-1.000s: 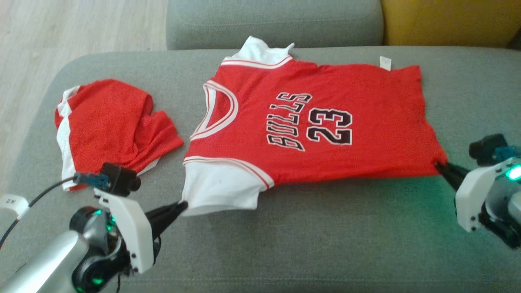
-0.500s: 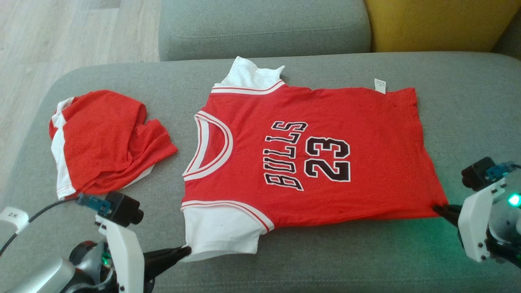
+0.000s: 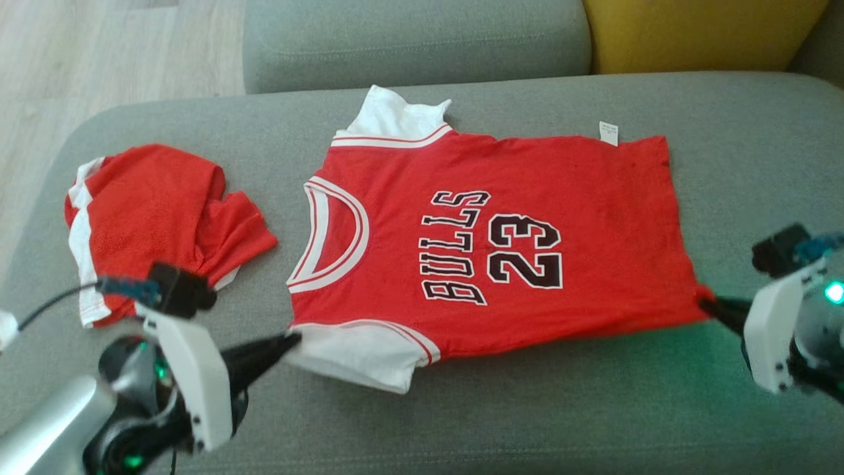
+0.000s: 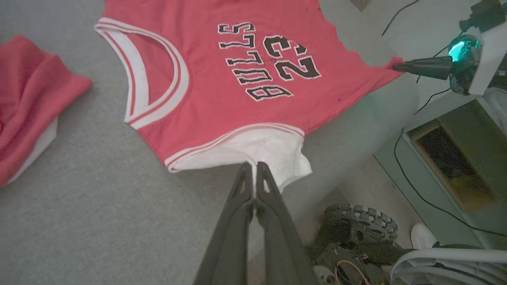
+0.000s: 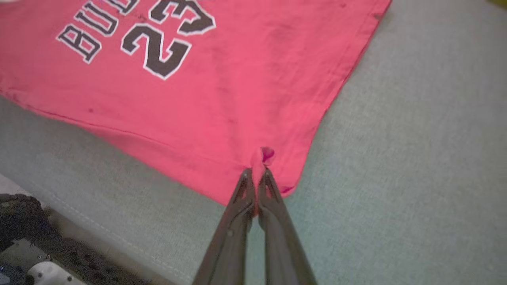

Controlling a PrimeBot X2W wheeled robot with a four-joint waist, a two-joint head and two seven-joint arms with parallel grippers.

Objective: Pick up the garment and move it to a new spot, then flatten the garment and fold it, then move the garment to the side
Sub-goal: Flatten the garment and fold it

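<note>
While a crumpled red-and-white garment lies left of the red Bulls 23 jersey, the left gripper is clamped tight on the jersey's near white sleeve. The jersey lies flat, print up, on the grey sofa seat, long axis left to right, neck leftward, hem rightward. At its near hem corner the right gripper pinches a bunch of red cloth.

- Garment: red body, white sleeves; neck and sleeve seams trimmed in white-and-red stripes; black "BULLS 23" outlined in white; small white tag.
- Second cloth: red, with a white side band.
- Sofa: grey-green weave.
- Cushion: yellow.
- Floor: pale wood grain.
- Left gripper, right gripper: black, with white casings and green lamps.
</note>
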